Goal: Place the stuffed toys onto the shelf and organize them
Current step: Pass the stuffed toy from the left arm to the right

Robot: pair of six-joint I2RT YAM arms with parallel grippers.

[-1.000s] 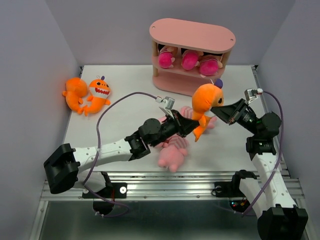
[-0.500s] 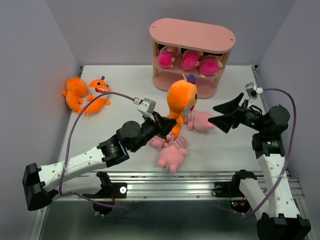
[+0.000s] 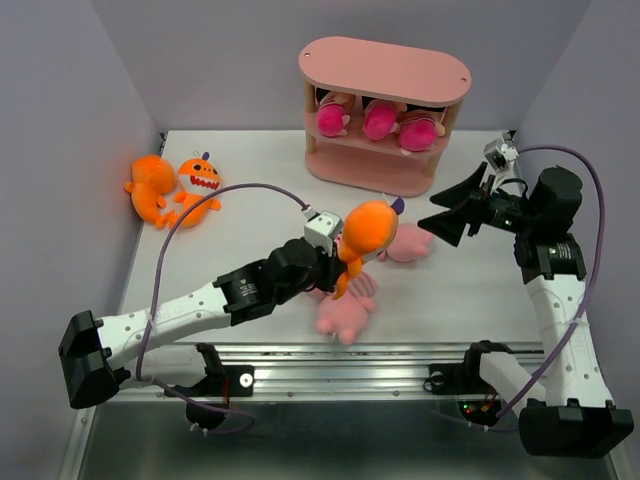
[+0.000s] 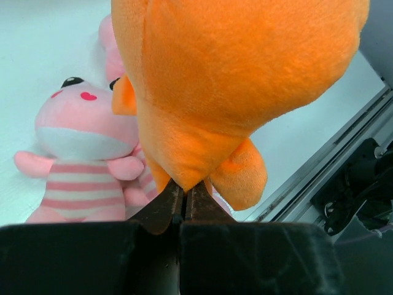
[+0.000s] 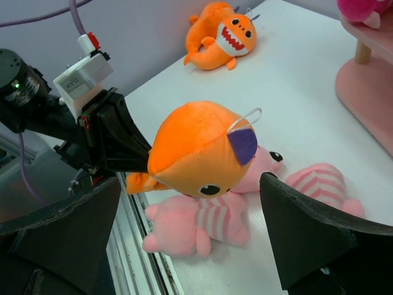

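My left gripper (image 3: 337, 257) is shut on the lower edge of an orange monster (image 3: 368, 228), which hangs tilted just above the pink pigs. In the left wrist view the fingertips (image 4: 184, 187) pinch the orange plush (image 4: 233, 74), with a striped pig (image 4: 80, 141) below it. My right gripper (image 3: 447, 214) stands open to the right of the toy and holds nothing; its wrist view has the monster (image 5: 196, 144) between its wide fingers (image 5: 301, 233). Three pigs (image 3: 345, 308) (image 3: 407, 243) lie on the table. The pink shelf (image 3: 385, 70) stands at the back.
Three magenta dolls (image 3: 332, 119) (image 3: 380, 120) (image 3: 421, 130) sit on the shelf's middle tier. Two more orange monsters (image 3: 150, 186) (image 3: 200, 180) lie at the far left of the table. The metal rail (image 3: 400, 355) runs along the near edge.
The right gripper has let go of the orange monster and opened wide. The left gripper has kept the toy and carried it leftwards and lower, over the pigs.
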